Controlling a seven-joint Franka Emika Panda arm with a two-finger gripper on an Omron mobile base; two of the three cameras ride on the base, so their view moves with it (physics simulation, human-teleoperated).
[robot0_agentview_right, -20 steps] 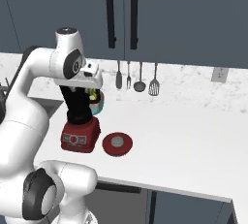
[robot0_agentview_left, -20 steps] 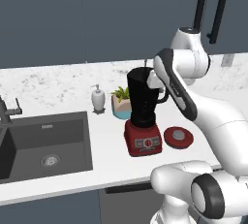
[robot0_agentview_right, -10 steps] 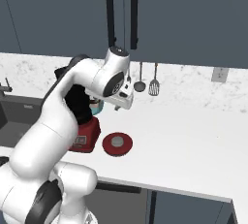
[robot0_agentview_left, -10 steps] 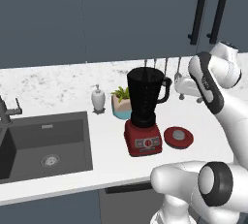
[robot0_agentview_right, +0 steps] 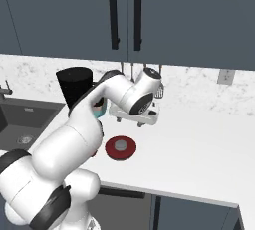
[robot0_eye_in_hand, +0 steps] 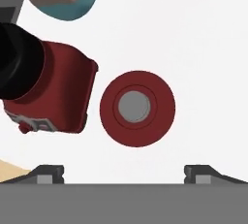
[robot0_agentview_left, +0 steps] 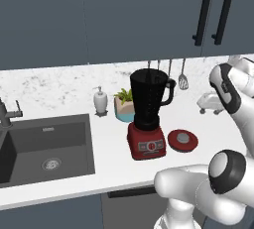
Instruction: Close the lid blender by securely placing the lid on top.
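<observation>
White speckled kitchen surface [robot0_agentview_left: 74,86] beneath dark blue-grey cabinets [robot0_agentview_right: 124,15], seen from both base cameras and from the hand camera.

Blender [robot0_agentview_left: 148,116]: tall black tapered jar with a side handle, upright on a boxy red base with a small control panel, its top uncovered. Lid [robot0_agentview_left: 182,140]: flat red disc with a grey central knob, lying flat on the surface just beside the blender's base, on the side away from the sink, and not touching it. In the hand view the lid [robot0_eye_in_hand: 137,108] sits near the middle, with the blender's red base [robot0_eye_in_hand: 53,97] to its left.

Pincer [robot0_eye_in_hand: 123,172]: held above the lid and looking down on it; its two dark fingertips [robot0_eye_in_hand: 48,171] stand well apart, spread and gripping nothing. In the right base view the hand hangs above the surface behind the lid [robot0_agentview_right: 120,147].

Surroundings: dark sink [robot0_agentview_left: 42,146] with a faucet [robot0_agentview_left: 6,115] to the far left; white soap dispenser [robot0_agentview_left: 100,100] and a potted plant in a teal pot [robot0_agentview_left: 123,106] behind the blender; utensils [robot0_agentview_left: 182,77] hanging on the wall.
</observation>
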